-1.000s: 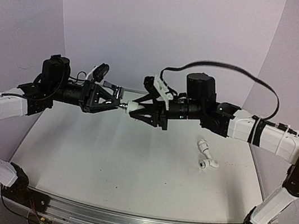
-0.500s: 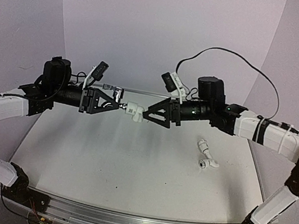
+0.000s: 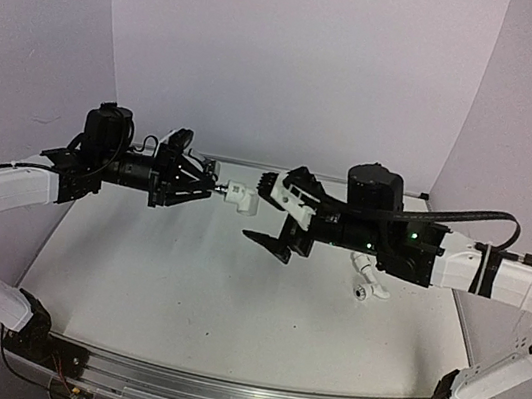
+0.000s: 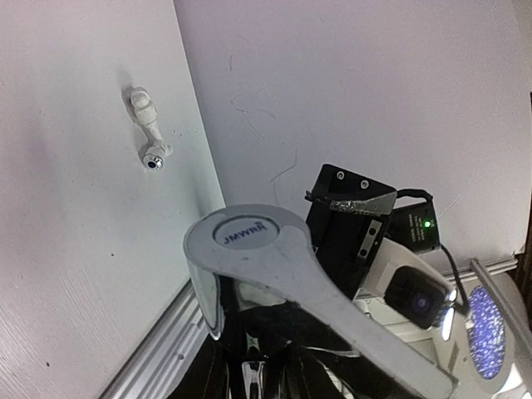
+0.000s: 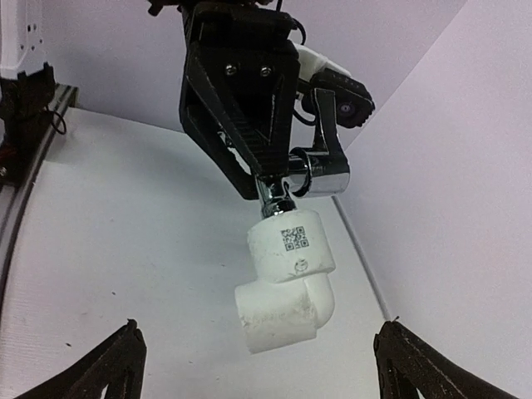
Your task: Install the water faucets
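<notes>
A chrome water faucet (image 3: 210,182) with a white elbow fitting (image 3: 237,195) on its stem hangs above the table. My left gripper (image 3: 190,184) is shut on the faucet's body. In the right wrist view the elbow (image 5: 287,287) hangs from the chrome stem (image 5: 276,199), below the left gripper (image 5: 258,179). My right gripper (image 3: 267,213) is open just right of the elbow, not touching it, and its fingertips (image 5: 112,366) stand wide apart. The left wrist view shows the faucet's grey lever handle (image 4: 274,258). The left gripper (image 4: 251,370) is mostly hidden under that handle.
Two joined white fittings (image 3: 368,277) lie on the white table (image 3: 181,287) at the right, also seen from the left wrist (image 4: 148,125). An aluminium rail (image 3: 215,394) runs along the near edge. Purple walls close in the back and sides.
My right gripper has opened, let go of the white elbow and drawn back to the right and lower. The elbow stays on the faucet in my left gripper.
</notes>
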Controlling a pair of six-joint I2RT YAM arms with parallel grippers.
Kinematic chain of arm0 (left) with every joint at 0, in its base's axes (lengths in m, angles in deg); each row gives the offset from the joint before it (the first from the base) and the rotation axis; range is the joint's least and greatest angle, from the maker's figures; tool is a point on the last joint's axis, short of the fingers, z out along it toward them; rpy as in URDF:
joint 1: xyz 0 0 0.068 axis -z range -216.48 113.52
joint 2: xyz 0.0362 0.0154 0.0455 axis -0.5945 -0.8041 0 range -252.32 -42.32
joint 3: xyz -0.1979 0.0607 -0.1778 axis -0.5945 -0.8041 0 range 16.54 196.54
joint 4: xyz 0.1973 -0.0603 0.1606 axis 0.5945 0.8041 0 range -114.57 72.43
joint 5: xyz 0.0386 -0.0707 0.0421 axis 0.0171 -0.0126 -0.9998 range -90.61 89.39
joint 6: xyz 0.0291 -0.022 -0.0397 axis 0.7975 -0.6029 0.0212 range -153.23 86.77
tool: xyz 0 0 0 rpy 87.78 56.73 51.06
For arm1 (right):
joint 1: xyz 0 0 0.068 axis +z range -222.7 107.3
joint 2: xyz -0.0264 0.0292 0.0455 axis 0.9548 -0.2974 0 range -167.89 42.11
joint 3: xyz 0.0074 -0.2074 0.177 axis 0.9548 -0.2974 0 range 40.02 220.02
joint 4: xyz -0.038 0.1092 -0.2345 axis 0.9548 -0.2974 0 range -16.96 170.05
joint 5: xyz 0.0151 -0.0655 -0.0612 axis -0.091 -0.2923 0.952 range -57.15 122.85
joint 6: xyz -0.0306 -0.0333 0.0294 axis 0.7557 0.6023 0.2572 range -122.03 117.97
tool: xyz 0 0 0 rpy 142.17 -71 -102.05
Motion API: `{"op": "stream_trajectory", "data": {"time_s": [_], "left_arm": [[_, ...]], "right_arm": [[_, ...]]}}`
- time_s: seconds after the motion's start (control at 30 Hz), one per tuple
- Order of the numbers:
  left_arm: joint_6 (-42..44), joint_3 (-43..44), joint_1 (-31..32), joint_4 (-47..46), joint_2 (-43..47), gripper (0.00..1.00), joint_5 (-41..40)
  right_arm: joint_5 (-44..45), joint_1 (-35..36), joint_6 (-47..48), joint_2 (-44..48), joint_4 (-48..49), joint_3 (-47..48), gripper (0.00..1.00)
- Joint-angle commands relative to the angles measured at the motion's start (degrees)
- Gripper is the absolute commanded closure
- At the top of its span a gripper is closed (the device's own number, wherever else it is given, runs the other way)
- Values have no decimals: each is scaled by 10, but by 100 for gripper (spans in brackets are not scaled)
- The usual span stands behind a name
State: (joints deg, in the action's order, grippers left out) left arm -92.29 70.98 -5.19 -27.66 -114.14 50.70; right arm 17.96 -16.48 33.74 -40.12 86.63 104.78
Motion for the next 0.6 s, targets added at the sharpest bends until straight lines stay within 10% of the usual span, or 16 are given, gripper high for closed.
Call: {"op": "stream_trajectory", "data": {"time_s": [0.0, 0.17, 0.57], "left_arm": [[-73, 43, -1, -43, 6, 100, 33], [-79, 45, -1, -42, 5, 100, 43], [82, 57, -1, -42, 29, 100, 41]], "right_arm": [[67, 12, 123, -31, 64, 38, 2], [66, 19, 119, -69, 86, 67, 13], [-12, 18, 11, -84, 27, 107, 99]]}}
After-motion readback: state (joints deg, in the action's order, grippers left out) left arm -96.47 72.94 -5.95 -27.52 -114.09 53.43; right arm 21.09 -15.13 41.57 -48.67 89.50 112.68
